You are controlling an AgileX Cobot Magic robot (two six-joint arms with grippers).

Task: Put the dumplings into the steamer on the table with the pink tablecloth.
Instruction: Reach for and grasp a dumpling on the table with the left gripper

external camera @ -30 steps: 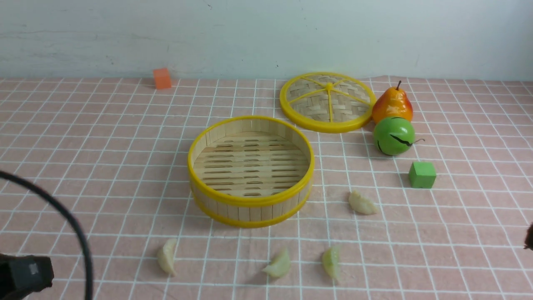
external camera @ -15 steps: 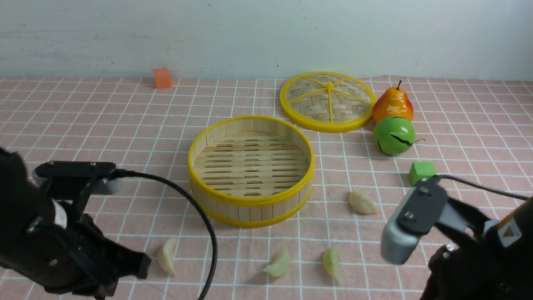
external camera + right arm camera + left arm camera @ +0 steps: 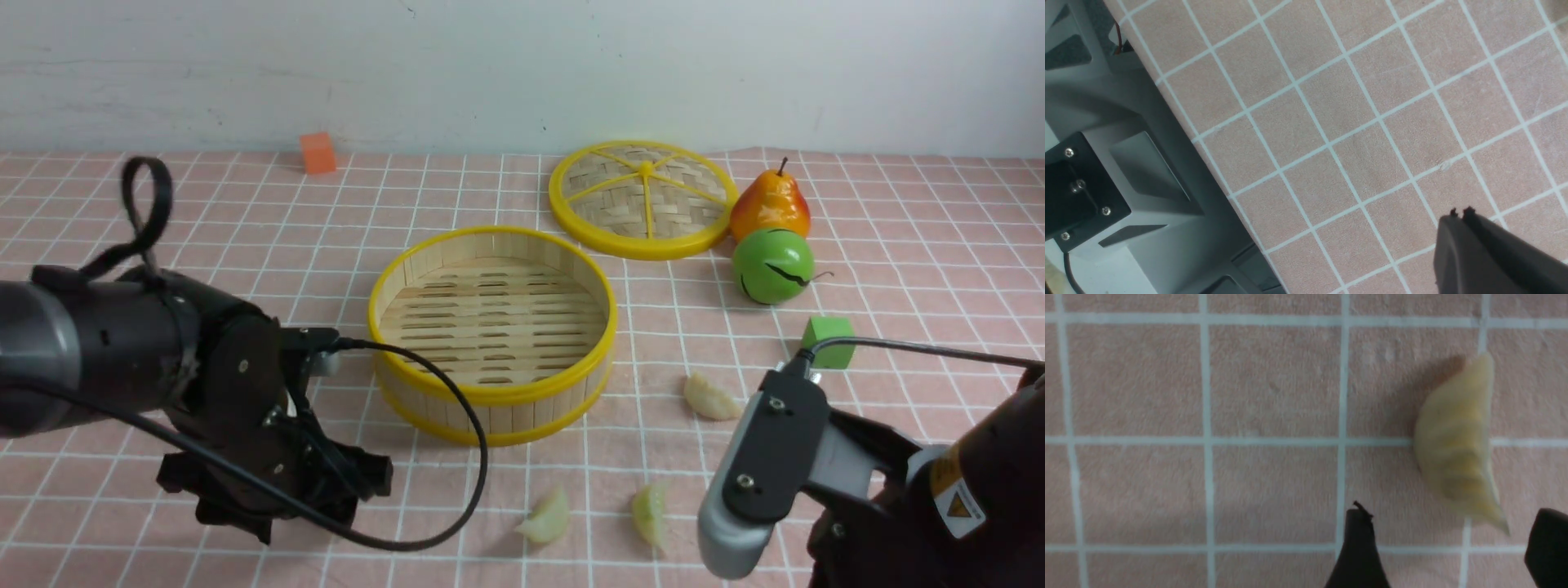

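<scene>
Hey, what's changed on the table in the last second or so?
Both arms swung in from the near corners. The left end effector opened and is now over the leftmost dumpling, not gripping it. The right end effector came in at the near right, shut and empty. Nothing was picked up. The steamer, lid and other three dumplings stayed put.

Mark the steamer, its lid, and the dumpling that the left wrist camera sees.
steamer [image 3: 522, 415]: front view, on the near outer wall between the yellow bands.
lid [image 3: 642, 200]: front view, on the middle of the woven top.
dumpling [image 3: 1455, 453]: left wrist view, on the middle of its pleated body.
</scene>
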